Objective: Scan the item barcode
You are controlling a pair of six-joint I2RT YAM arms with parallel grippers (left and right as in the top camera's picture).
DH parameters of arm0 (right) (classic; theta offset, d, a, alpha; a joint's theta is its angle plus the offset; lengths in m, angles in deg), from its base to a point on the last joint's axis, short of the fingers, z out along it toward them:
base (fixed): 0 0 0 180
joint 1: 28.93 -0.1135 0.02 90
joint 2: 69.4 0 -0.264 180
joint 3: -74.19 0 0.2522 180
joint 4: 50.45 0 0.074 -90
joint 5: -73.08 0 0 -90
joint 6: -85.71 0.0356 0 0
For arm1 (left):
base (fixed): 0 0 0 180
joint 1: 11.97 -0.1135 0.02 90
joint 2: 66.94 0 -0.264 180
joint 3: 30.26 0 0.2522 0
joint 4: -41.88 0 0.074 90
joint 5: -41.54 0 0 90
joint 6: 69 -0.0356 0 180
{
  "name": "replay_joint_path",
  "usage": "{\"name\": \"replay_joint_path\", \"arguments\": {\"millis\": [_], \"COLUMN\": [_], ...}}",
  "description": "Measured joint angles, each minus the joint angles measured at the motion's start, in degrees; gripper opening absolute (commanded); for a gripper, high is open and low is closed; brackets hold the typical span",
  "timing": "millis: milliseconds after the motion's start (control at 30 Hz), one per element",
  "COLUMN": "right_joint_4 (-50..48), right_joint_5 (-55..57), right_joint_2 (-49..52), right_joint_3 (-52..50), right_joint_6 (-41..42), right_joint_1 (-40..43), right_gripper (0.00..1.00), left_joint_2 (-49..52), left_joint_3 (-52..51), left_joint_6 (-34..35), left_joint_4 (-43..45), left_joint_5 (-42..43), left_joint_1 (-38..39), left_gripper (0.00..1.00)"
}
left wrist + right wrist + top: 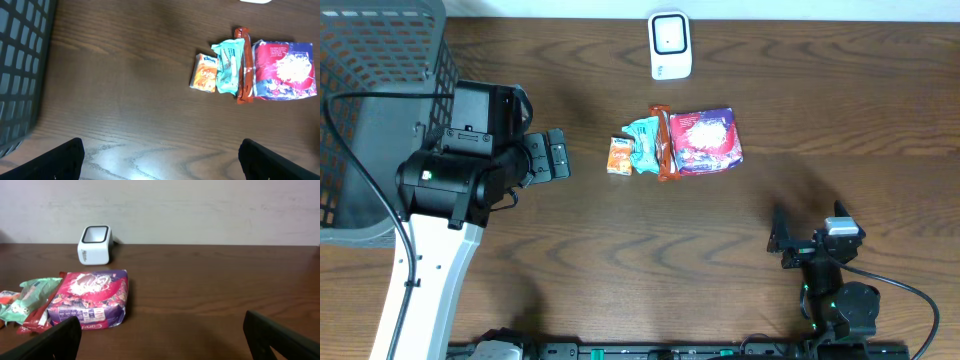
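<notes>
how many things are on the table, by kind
packets: 4 (orange Kleenex pack, teal packet, red stick wrapper, purple bag)
barcode scanner: 1
mesh basket: 1
total: 6

The left end effector (pixel 560 154) and right end effector (pixel 780 240) both stand open (fully spread), well apart.

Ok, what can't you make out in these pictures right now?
- Barcodes: none readable on the purple bag, teal packet, red stick or orange packet; print too small, every view.
- Scanner: left wrist view, cut off by top edge.
- Basket: overhead, cut by frame edge, part hidden by left arm.
</notes>
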Motion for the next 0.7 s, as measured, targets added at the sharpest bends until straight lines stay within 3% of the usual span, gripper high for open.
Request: {"name": "replay_joint_path", "arguments": {"millis": [400,700], "right_joint_4": [-0.2,-2.2], "right_joint_5": [-0.7,-22.7], "right_joint_2": [0.0,0.0], "right_joint_3": [0.0,0.0], "right_joint_6": [0.6,21.7], "right_joint_1": [0.0,0.0], "right_gripper": [0.99,0.99], "left_joint_2": [0.0,0.0], "left_joint_3": [0.0,0.0], "left_joint_6": [0.0,0.0], "left_joint_4": [0.0,0.0], "left_joint_5": [0.0,0.0], "left_joint_1": [0.0,0.0], "left_gripper": [0.98,0.98]}}
